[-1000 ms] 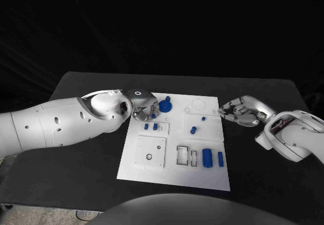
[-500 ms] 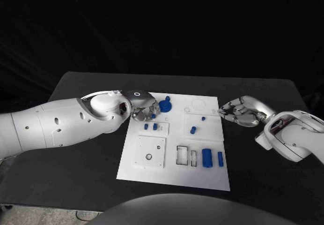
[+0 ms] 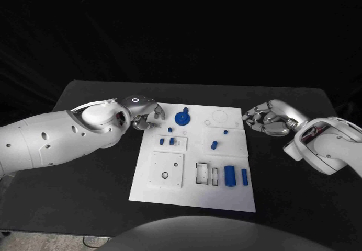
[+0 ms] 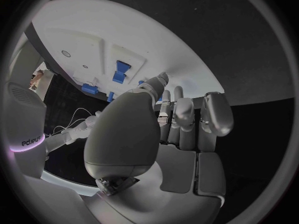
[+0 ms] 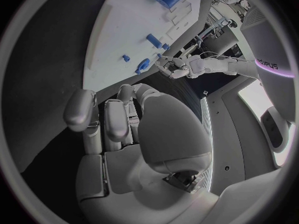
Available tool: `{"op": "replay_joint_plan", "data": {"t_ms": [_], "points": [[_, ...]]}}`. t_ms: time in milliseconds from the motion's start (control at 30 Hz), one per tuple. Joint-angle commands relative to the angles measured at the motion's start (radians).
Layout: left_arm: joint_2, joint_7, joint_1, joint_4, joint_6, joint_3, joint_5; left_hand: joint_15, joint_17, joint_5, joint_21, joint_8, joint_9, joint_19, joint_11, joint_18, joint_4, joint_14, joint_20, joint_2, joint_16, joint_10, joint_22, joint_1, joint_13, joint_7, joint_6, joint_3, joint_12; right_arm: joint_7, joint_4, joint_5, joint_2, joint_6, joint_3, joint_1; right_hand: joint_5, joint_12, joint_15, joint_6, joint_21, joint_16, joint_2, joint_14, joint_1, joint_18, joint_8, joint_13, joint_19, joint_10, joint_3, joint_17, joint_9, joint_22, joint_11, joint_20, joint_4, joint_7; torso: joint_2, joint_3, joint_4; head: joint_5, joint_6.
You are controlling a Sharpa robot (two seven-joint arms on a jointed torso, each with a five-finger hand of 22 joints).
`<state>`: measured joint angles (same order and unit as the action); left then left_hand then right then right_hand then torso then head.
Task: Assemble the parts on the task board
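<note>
The white task board lies mid-table with several blue parts on it. A large round blue part sits near its far edge, small blue parts below it, and longer blue blocks at the near right. My left hand hovers over the board's far left corner, fingers loosely bent and holding nothing. My right hand hangs off the board's right edge with fingers curled in on nothing. The left wrist view has the left hand before the board. The right wrist view has the right hand beside the board.
The board carries empty cut-outs: a square plate with holes at the near left and rectangular slots beside it. Black table surrounds the board on all sides.
My left hand has drawn back to the left, from over the board's far left part to over its corner. The right hand has moved only slightly. The parts lie as before.
</note>
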<state>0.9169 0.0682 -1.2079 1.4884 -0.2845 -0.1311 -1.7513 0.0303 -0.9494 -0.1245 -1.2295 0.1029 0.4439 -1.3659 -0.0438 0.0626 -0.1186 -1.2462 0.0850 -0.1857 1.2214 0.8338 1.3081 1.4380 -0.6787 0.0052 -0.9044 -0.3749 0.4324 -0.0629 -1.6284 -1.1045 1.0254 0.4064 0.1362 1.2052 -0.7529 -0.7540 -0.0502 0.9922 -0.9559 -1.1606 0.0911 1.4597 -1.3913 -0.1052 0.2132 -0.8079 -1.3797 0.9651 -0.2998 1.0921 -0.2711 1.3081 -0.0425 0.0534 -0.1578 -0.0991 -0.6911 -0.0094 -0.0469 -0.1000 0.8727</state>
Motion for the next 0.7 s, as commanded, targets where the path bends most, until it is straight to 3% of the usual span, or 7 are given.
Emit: {"op": "replay_joint_plan", "data": {"t_ms": [33,233,333,400,533,667,700], "points": [[0.037,-0.032,0.000,0.025,-0.119,0.001,0.057,-0.014,0.125,0.005,0.018,0.018,0.004,0.018,-0.010,0.015,-0.009,0.091,0.005,-0.015,-0.088,-0.085,0.158,-0.006,-0.060,0.005,0.006,0.006,0.058,0.003,-0.019,-0.079,0.005,0.007,-0.002,0.028,-0.051,0.075,0.008,-0.020,0.083,0.048,0.024,-0.032,-0.027,-0.019,0.009,0.048,0.041,-0.094,-0.022,-0.047,-0.018,0.075,0.005,0.006,0.036,-0.019,0.001,-0.0077,-0.0001,0.010,0.000],[0.084,-0.115,-0.001,0.055,-0.180,-0.001,0.151,-0.039,0.261,0.007,0.058,0.109,0.059,0.052,-0.047,0.021,-0.055,0.242,0.033,-0.014,-0.176,-0.305,0.149,-0.004,-0.185,0.002,0.116,0.046,0.197,0.153,-0.061,-0.275,0.014,-0.125,-0.004,0.084,0.045,0.193,0.041,-0.169,0.293,0.164,0.060,-0.139,-0.019,-0.049,0.012,0.112,0.161,-0.284,-0.020,-0.166,-0.060,0.035,-0.050,0.028,0.073,-0.002,0.009,-0.0185,0.0288,0.039,0.000],[0.090,-0.240,-0.001,0.054,-0.253,-0.002,0.262,-0.059,0.272,0.003,0.062,0.174,0.107,0.061,-0.053,0.025,-0.111,0.264,0.038,-0.023,-0.174,-0.370,0.148,-0.021,-0.214,0.002,0.191,0.088,0.242,0.251,-0.077,-0.407,0.007,-0.197,-0.005,0.109,0.185,0.231,0.050,-0.219,0.320,0.180,0.075,-0.158,0.003,-0.054,0.030,0.140,0.171,-0.363,0.010,-0.192,-0.086,0.028,-0.064,0.040,0.076,0.012,0.015,-0.0236,0.0405,0.050,0.000],[0.091,-0.330,-0.001,0.053,-0.297,-0.002,0.342,-0.051,0.272,-0.092,0.055,0.238,0.149,0.061,-0.053,0.022,-0.174,0.269,0.046,-0.019,-0.166,-0.394,0.149,-0.072,-0.225,-0.008,0.266,0.187,0.274,0.294,-0.085,-0.481,0.001,-0.232,-0.005,0.121,0.252,0.243,0.048,-0.232,0.155,0.128,0.082,-0.129,0.011,-0.028,0.040,0.155,0.093,-0.394,0.035,-0.149,-0.095,0.071,-0.065,0.045,0.074,0.020,0.019,-0.0290,0.0525,0.064,0.000],[0.083,-0.485,-0.002,0.061,-0.337,-0.003,0.554,-0.056,0.285,-0.151,0.124,0.316,0.185,0.116,-0.050,0.036,-0.175,0.300,0.047,0.029,-0.179,-0.430,0.129,-0.093,-0.217,-0.017,0.337,0.263,0.291,0.335,-0.095,-0.597,-0.012,-0.285,-0.006,0.135,0.315,0.257,0.039,-0.250,-0.043,0.060,0.081,-0.094,-0.005,0.002,0.039,0.195,0.003,-0.419,0.077,-0.098,-0.093,0.128,-0.054,0.040,0.069,0.052,0.030,-0.0399,0.0756,0.091,0.000],[0.071,-0.574,-0.003,0.077,-0.273,-0.012,0.834,-0.113,0.325,-0.238,0.575,0.376,0.178,0.500,-0.098,0.087,-0.161,0.477,0.079,0.097,-0.274,-0.519,0.008,-0.137,-0.179,0.028,0.405,0.365,0.278,0.336,-0.091,-0.645,-0.029,-0.311,-0.005,0.136,0.362,0.307,0.037,-0.235,-0.106,0.028,0.075,-0.072,-0.048,0.012,0.002,0.303,-0.025,-0.413,0.138,-0.090,-0.063,0.141,-0.055,0.036,0.036,0.063,0.037,-0.0513,0.0934,0.108,0.000],[0.068,-0.597,-0.003,0.081,-0.250,-0.020,0.918,-0.127,0.331,-0.241,0.634,0.384,0.173,0.564,-0.111,0.083,-0.166,0.520,0.088,0.108,-0.295,-0.532,-0.008,-0.135,-0.172,0.045,0.417,0.377,0.281,0.334,-0.090,-0.652,-0.032,-0.313,-0.005,0.134,0.370,0.311,0.037,-0.227,-0.118,0.023,0.072,-0.069,-0.047,0.015,-0.001,0.315,-0.029,-0.408,0.144,-0.087,-0.060,0.143,-0.057,0.037,0.026,0.061,0.038,-0.0530,0.0963,0.110,0.000]]}}
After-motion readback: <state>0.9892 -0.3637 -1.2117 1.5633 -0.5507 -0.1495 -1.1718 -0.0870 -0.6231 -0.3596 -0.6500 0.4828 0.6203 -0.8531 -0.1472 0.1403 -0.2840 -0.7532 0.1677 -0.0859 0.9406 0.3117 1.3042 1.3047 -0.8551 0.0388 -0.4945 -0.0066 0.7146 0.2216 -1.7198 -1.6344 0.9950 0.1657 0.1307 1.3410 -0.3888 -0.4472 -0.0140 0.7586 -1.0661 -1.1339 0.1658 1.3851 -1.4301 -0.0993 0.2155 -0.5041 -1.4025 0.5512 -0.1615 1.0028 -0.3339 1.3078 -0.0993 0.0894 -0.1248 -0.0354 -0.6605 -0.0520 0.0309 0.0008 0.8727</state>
